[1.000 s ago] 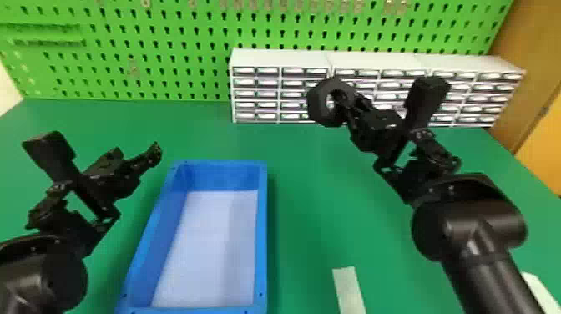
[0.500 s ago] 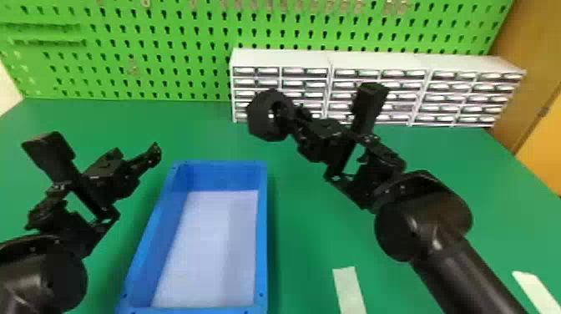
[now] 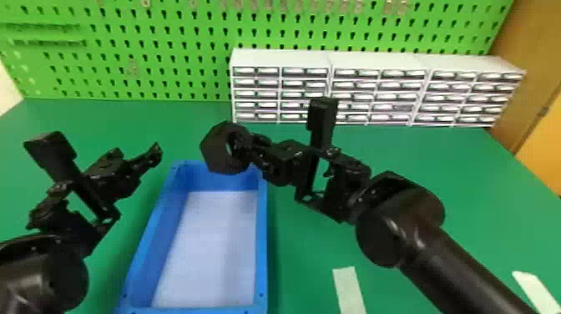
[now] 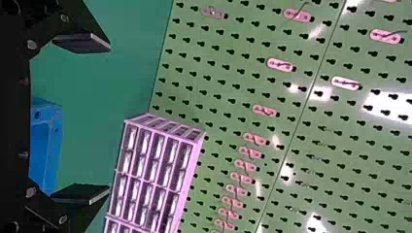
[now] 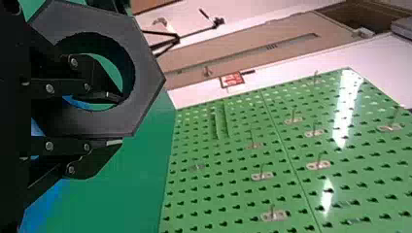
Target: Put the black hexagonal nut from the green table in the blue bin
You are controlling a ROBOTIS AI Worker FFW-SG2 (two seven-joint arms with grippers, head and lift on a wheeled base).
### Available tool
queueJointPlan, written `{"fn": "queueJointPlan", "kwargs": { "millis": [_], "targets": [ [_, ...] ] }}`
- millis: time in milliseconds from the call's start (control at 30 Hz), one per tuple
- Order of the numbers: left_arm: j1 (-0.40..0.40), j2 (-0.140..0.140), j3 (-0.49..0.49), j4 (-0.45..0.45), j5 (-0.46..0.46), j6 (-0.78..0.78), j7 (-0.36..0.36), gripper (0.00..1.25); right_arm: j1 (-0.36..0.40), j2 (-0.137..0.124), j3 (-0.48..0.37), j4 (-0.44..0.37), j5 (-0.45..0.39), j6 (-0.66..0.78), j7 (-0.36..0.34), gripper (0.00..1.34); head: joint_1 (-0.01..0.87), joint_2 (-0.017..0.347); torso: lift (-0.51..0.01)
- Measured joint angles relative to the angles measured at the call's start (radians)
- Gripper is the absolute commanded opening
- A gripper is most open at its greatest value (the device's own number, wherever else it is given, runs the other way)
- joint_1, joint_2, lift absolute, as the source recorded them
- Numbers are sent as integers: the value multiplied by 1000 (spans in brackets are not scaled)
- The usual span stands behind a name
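Note:
My right gripper holds the black hexagonal nut above the far end of the blue bin. In the right wrist view, one finger of the right gripper passes through the hole of the nut and the other lies outside its rim, so the nut's wall is clamped between them. My left gripper is parked in the air left of the bin. In the left wrist view, the left gripper has its two fingers wide apart with nothing between them; a corner of the bin shows beyond.
White drawer cabinets stand at the back of the green table, before a green pegboard. Pale strips lie on the table right of the bin. The left arm stands close to the bin's left side.
The right arm has moved left and somewhat toward the robot, carrying the nut from in front of the cabinets to over the bin's far end. The left arm has kept still.

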Motion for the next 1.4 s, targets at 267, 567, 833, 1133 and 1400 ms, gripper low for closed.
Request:
{"fn": "queueJointPlan", "kwargs": {
  "millis": [267, 567, 833, 1133, 1400],
  "targets": [
    [0, 0, -4, 0, 0, 0, 6, 1008, -31, -14, 77, 3, -33, 15, 0, 284, 692, 9, -97],
    [-1, 0, -8, 0, 0, 0, 9, 1008, -52, -22, 133, 8, -52, 16, 0, 285, 692, 9, -97],
    [-2, 0, -9, 0, 0, 0, 9, 1008, -56, -23, 151, 12, -58, 20, 0, 414, 692, 9, -97],
    [-3, 0, -9, 0, 1, 0, 9, 1008, -56, -24, 160, 13, -61, 21, 0, 693, 692, 9, -97],
    [-3, 0, -9, 0, 1, 0, 9, 1008, -56, -24, 164, 14, -61, 22, 0, 789, 692, 9, -97]
  ]
}}
